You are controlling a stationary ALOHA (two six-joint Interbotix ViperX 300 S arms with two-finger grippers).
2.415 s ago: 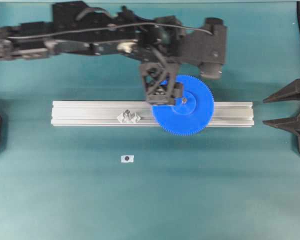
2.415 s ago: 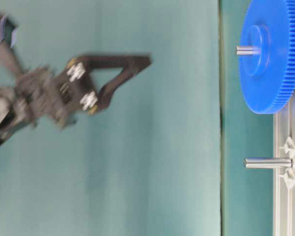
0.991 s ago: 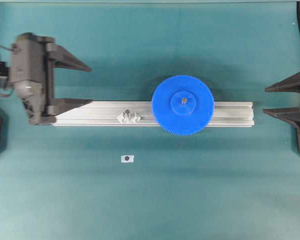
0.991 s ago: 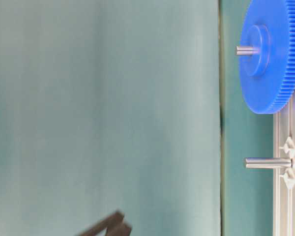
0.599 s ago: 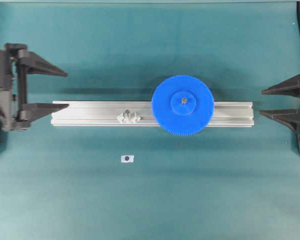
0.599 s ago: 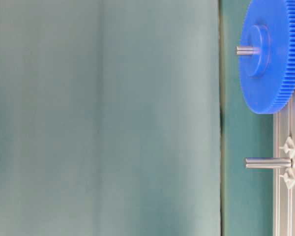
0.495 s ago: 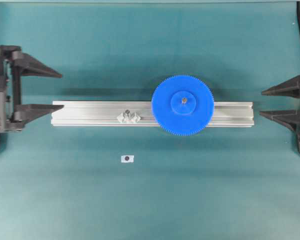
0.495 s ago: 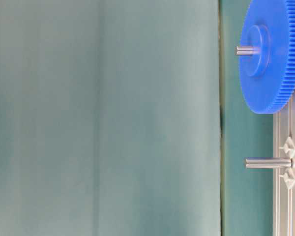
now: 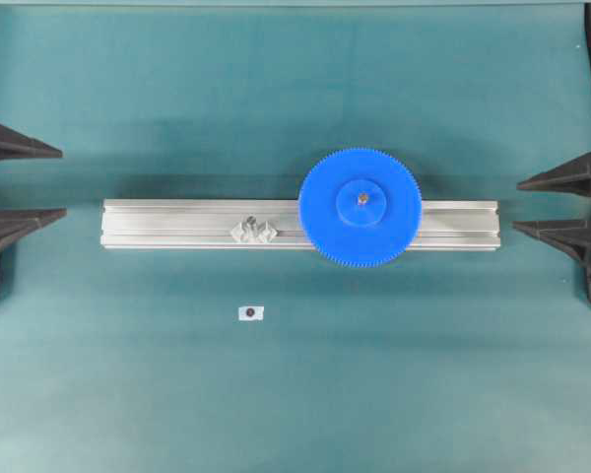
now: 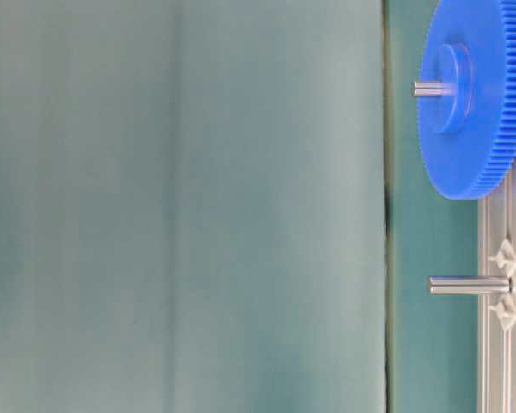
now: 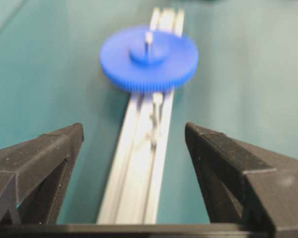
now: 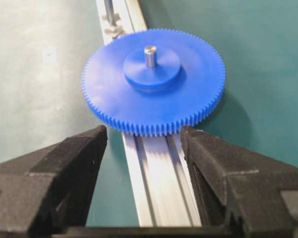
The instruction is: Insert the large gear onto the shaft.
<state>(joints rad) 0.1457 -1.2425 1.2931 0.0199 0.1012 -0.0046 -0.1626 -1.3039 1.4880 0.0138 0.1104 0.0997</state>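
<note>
Large gear (image 9: 360, 207): lies flat on the aluminium rail (image 9: 177, 224), its hub threaded over the shaft (image 12: 150, 55); the pin's tip stands up through the centre hole. From these views the task looks done.

Second pin (image 10: 469, 285): bare, upright on its clear base further along the rail, apart from the gear.

Left tool (image 9: 15, 182): at the left edge of the overhead view, fingers spread wide, holding nothing, well apart from the gear.

Right tool (image 9: 561, 205): at the right edge, fingers also spread and empty, lined up with the rail's end.

Bench (image 9: 295, 394): green mat; a small white tag with a dark dot (image 9: 250, 312) lies in front of the rail.

Risk, seating: I cannot tell whether the gear sits fully down against the rail; if it rides high on the pin, a knock could tilt it.

Risk, stray contact: either tool reaching back along the rail could catch the toothed rim and lift or spin the gear off the pin.

Risk, rail shift: the rail looks to be simply resting on the bench; a push on its end would carry gear and both pins along.

Risk, second pin: thin and on a small base, it would likely bend or topple if brushed.
</note>
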